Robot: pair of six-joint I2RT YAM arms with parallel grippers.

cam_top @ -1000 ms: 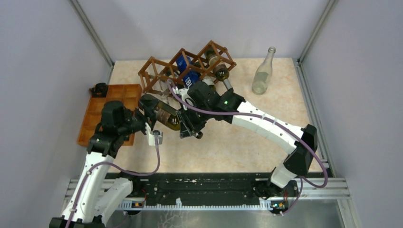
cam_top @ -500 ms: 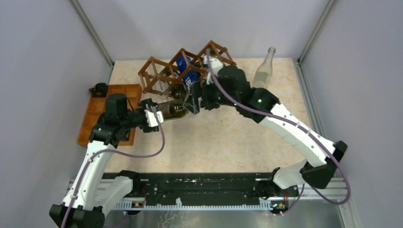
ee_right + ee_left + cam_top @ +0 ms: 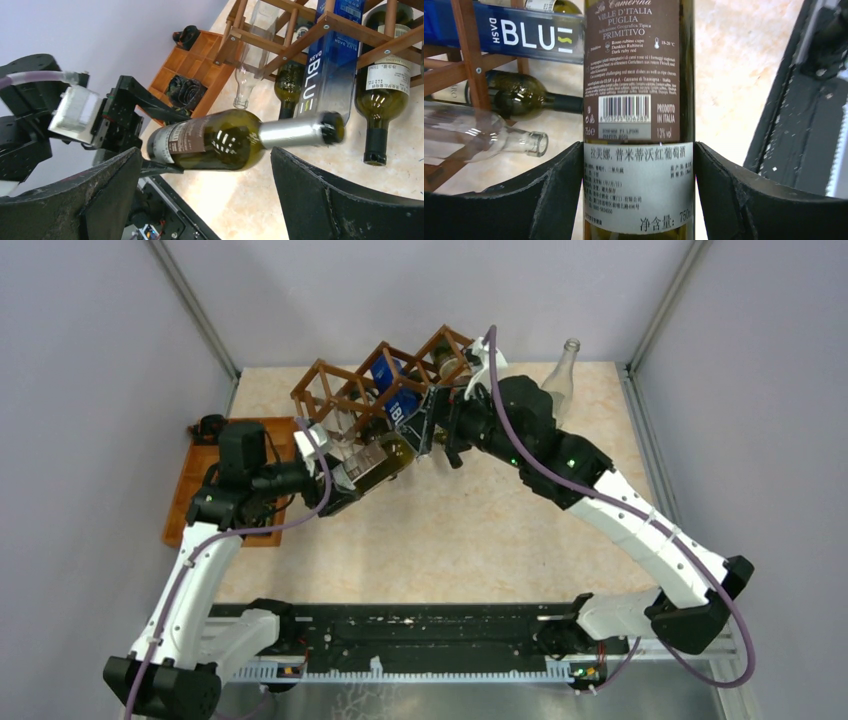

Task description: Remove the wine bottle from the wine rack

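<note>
Handover step: left claw (image 3: 639, 150) grips the wine bottle (image 3: 636, 75), rack (image 3: 469, 60) just ahead-left; right claw (image 3: 202, 155) gapes empty. Next, pass it to the right claw.

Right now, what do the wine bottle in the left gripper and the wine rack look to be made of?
Wine bottle: dark green glass with a glossy finish, going by the sharp bright reflections on its shoulder. The silvery neck wrap looks like foil but could be plastic.
Wine rack: thin reddish-brown sticks, apparently stained wood with a low sheen. The grain is only faintly visible.
</note>
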